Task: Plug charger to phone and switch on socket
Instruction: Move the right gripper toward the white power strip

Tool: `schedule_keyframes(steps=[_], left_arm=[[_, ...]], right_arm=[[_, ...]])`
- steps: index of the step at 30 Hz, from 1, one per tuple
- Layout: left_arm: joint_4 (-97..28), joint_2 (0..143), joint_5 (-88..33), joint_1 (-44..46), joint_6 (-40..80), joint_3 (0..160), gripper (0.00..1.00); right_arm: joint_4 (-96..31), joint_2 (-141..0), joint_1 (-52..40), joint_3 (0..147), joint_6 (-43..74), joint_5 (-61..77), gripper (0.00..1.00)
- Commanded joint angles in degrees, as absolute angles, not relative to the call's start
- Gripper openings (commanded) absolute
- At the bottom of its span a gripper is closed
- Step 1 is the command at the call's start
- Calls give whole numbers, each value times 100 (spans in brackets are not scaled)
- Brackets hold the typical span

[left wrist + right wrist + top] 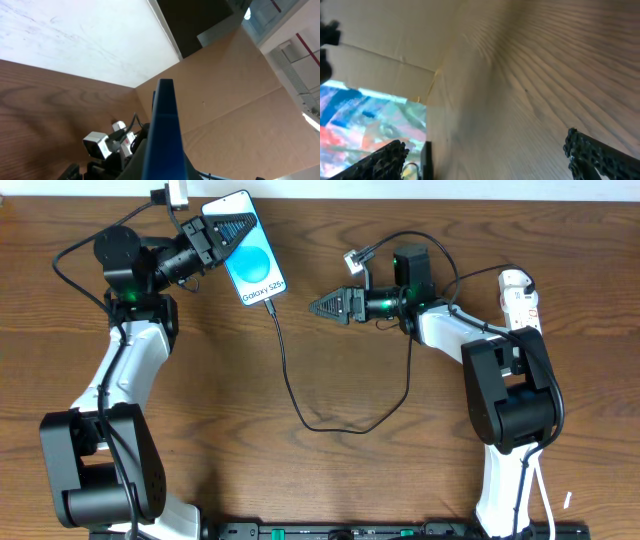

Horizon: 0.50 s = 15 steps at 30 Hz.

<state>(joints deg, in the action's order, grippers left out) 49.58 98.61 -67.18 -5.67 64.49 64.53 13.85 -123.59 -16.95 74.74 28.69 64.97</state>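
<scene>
Black and thin, the charger cable [285, 365] meets the lower edge of the slim, black-framed phone with the bright blue screen [255, 265], which lies tilted in the upper left of the overhead view. I judge the plug seated but cannot confirm it at this size. The left gripper [228, 230] is pinching the phone's upper end, and the blue slab runs up the middle of the left wrist view. The main risk, in my judgement, is that any pull or twist from that arm drags the phone against the cable and works the plug loose. The right gripper [325, 307] hangs spread and empty at centre frame, pointing away from the narrow white power strip with red markings [518, 292] at the upper right. That power strip lies just beside the right arm and is partly covered by it, so I cannot see its switch. Reaching it calls for a tight swing-back, and a blind press could shove it aside. Cable slack loops across the brown wood-grain tabletop [350, 480] and climbs close by the right wrist, where it could snag.
</scene>
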Motion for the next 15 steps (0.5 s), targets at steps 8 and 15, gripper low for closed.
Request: schedule_keyframes(steps=[8,15], left_arm=[[5028,9804,-6726,-572,6416,6473,8],[5028,9804,-6753,-572,6416,6473,7]], right_arm=[[746,-12234,-1619,7544,2517,5728,99],[-97,-11876,-1584,7544,2182,4834,99]])
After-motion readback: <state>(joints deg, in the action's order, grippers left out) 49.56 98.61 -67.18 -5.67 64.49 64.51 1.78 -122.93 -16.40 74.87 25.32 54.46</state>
